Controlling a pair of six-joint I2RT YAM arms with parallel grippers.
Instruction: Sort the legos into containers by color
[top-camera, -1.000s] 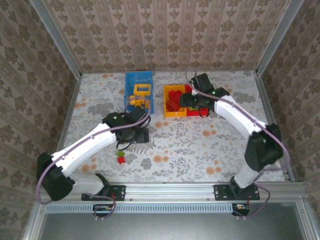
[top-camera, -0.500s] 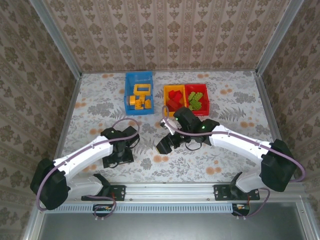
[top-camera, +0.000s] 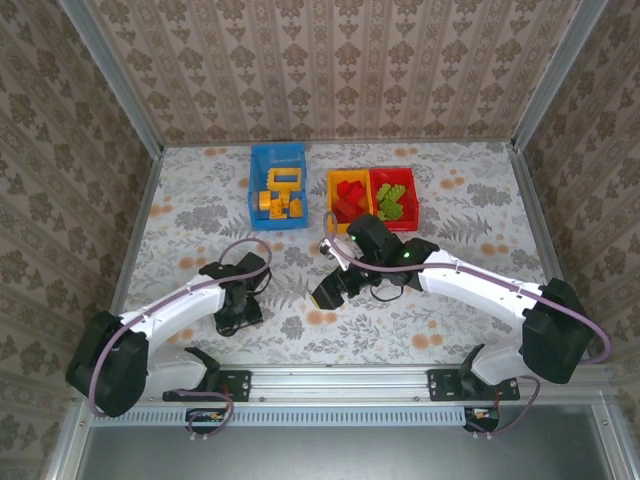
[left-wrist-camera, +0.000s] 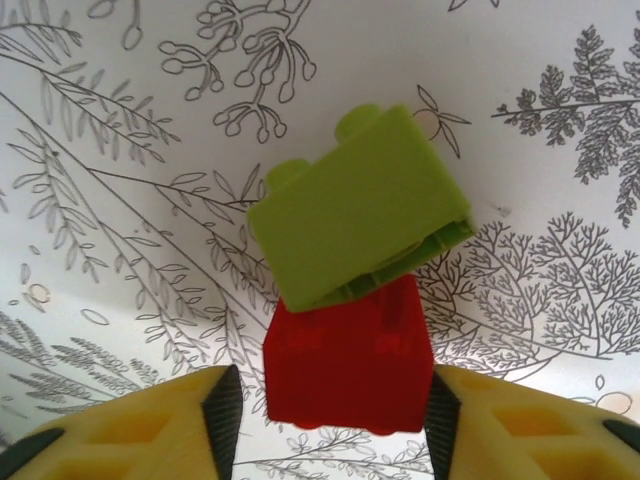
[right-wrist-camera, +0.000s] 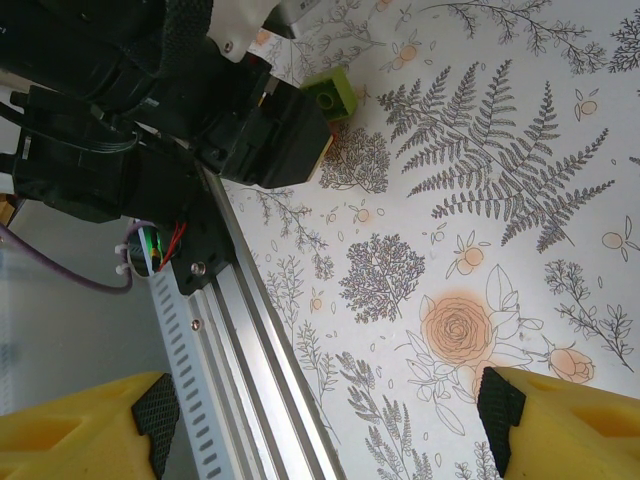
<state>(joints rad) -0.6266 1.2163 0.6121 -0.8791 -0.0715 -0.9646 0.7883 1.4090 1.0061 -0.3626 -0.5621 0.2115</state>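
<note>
A red lego (left-wrist-camera: 345, 365) lies on the table with a lime green lego (left-wrist-camera: 355, 220) leaning on its far edge. My left gripper (left-wrist-camera: 330, 420) straddles the red lego. Its right pad is against the brick, and a thin strip of table shows at its left pad. From above, this gripper (top-camera: 238, 312) sits low at the near left and covers both bricks. My right gripper (top-camera: 328, 290) hangs open and empty over the table's middle (right-wrist-camera: 328, 420). The blue container (top-camera: 277, 158) holds yellow legos, the yellow-orange container (top-camera: 333, 203) holds red ones, and the red container (top-camera: 412, 200) holds green ones.
The aluminium front rail (right-wrist-camera: 250, 350) runs close beside my right gripper. The left arm's black wrist (right-wrist-camera: 260, 130) and the green lego (right-wrist-camera: 332, 92) lie just beyond it. The metal frame walls (top-camera: 135, 230) bound the table.
My left gripper came down toward the near edge onto the two bricks, and its jaws narrowed round the red one. My right arm swung back from the containers to mid-table, then held still.
</note>
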